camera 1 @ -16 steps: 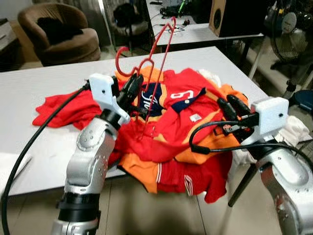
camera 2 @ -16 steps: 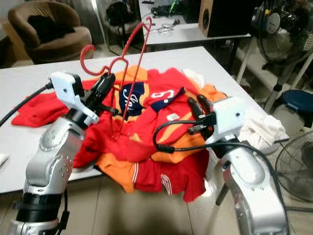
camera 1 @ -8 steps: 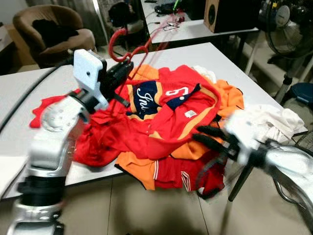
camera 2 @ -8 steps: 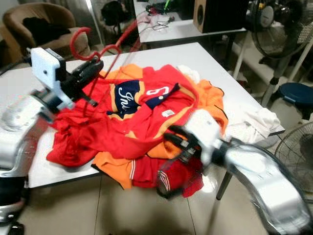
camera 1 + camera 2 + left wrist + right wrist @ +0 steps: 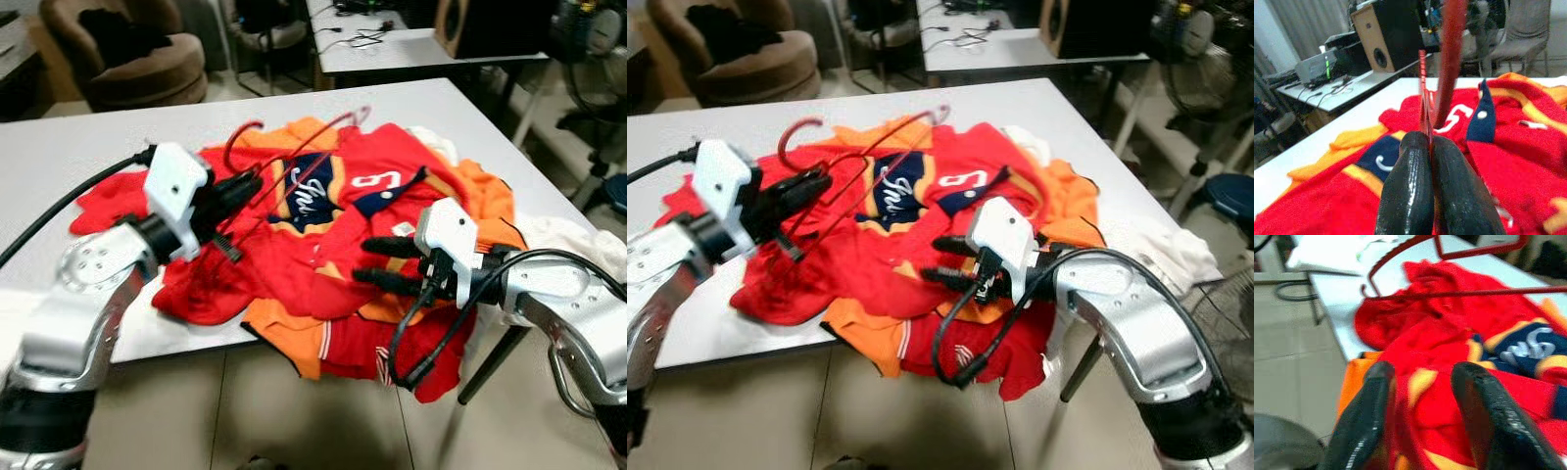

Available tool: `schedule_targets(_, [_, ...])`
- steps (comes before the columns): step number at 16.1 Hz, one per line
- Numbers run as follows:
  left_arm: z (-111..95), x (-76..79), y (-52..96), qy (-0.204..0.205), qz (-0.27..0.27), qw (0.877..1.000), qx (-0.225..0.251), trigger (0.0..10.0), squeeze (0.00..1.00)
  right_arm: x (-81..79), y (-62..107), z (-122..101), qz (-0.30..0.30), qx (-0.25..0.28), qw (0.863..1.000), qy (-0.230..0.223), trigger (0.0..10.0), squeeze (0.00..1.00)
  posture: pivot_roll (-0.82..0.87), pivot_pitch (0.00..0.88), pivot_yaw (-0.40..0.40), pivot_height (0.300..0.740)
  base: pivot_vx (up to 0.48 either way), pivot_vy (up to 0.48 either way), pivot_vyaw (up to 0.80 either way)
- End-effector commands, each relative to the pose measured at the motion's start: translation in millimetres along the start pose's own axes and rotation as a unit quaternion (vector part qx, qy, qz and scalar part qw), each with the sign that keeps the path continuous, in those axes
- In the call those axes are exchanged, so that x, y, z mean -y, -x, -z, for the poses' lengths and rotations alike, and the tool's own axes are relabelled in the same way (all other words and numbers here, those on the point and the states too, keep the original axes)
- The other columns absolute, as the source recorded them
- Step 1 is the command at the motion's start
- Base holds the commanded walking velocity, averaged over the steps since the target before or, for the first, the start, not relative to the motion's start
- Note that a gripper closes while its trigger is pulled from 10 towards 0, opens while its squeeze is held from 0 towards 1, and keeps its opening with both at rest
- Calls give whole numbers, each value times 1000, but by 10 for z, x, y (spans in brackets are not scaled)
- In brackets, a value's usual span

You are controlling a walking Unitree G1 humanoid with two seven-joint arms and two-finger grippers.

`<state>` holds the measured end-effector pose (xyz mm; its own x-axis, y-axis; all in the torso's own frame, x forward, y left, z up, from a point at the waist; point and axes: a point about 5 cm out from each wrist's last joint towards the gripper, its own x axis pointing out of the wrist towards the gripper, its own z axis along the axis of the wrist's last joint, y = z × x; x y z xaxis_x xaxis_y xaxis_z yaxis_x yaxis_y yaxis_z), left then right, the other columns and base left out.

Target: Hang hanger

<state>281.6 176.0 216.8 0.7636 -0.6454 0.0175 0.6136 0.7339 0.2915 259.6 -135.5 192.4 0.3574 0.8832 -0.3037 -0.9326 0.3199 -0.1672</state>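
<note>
A red wire hanger (image 5: 294, 147) lies tilted low over a pile of red and orange jerseys (image 5: 333, 235) on the white table (image 5: 59, 157). My left gripper (image 5: 240, 186) is shut on the hanger's wire near its hook, seen close in the left wrist view (image 5: 1429, 147). My right gripper (image 5: 370, 261) hovers open over the front of the pile, pointing toward the left gripper. In the right wrist view its fingers (image 5: 1364, 416) stand apart above red cloth, with the hanger (image 5: 1459, 293) beyond them.
A white cloth (image 5: 578, 235) hangs at the table's right corner. Behind stand a brown armchair (image 5: 127, 59), a second table (image 5: 411, 49) with cables and a speaker (image 5: 480, 20), and a fan (image 5: 593, 29) at the right. The table's front edge is near my arms.
My left gripper has turned and the hanger has tipped from upright to nearly flat over the pile. The right gripper has swung left over the pile's front. The camera also shifted.
</note>
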Motion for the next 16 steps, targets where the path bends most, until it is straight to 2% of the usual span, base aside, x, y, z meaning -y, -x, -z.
schedule_targets(1, [-69,-12,19,-6,1,1000,9,10000,0,5,-3,-33,-20,-4,1000,0,10000,1000,-175,21,44,740,0,0,0])
schedule_targets(2, [-76,-15,28,-7,-2,1000,9,10000,0,-5,-4,-39,-38,-17,999,5,10000,1000,-171,21,41,740,0,0,0])
schedule_targets(3, [-95,-14,35,-7,-3,1000,8,10000,0,22,-35,18,-27,-66,996,58,10000,1000,-168,28,40,740,0,0,0])
schedule_targets(4, [-100,-14,39,-7,-3,1000,8,10000,0,37,-49,43,-22,-82,994,68,10000,1000,-166,29,45,740,0,0,0])
schedule_targets(5, [-104,-8,42,-8,-2,1000,8,10000,0,78,-83,113,-16,-108,990,87,10000,0,-164,29,47,740,0,0,0])
schedule_targets(8, [-108,10,46,-9,14,1000,4,10000,0,134,-156,169,-1,-128,986,107,10000,0,-162,30,54,740,0,0,0])
schedule_targets(9, [-125,27,45,-11,29,1000,3,10000,0,167,-206,205,4,-140,983,117,7333,0,-156,22,54,740,0,0,0])
schedule_targets(10, [-137,22,40,-12,29,1000,4,10000,0,185,-217,207,7,-140,983,116,863,0,-156,21,54,740,0,0,0])
schedule_targets(11, [-155,4,29,-13,25,1000,9,10000,0,208,-226,197,9,-139,983,117,0,0,-156,21,56,740,0,0,0])
schedule_targets(16, [-148,25,-6,-15,24,1000,12,10000,0,192,-184,275,-30,-154,982,110,0,0,-163,24,54,740,0,0,0])
